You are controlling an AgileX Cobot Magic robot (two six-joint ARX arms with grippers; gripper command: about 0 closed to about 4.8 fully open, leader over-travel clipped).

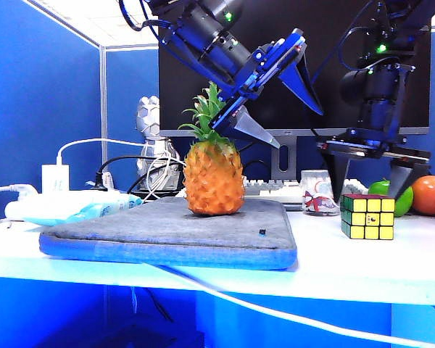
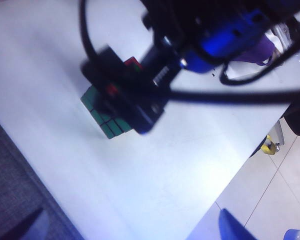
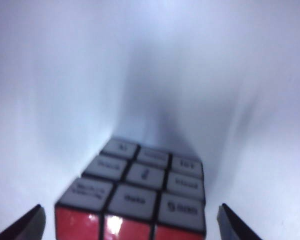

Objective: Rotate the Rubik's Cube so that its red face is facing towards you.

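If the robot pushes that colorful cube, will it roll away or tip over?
Probably neither. The Rubik's Cube sits flat on the white table, so a push should slide or turn it. Its glossy stickers may be a bit slippery. The right hand hovers open above it, and its flat sides should suit the fingers.
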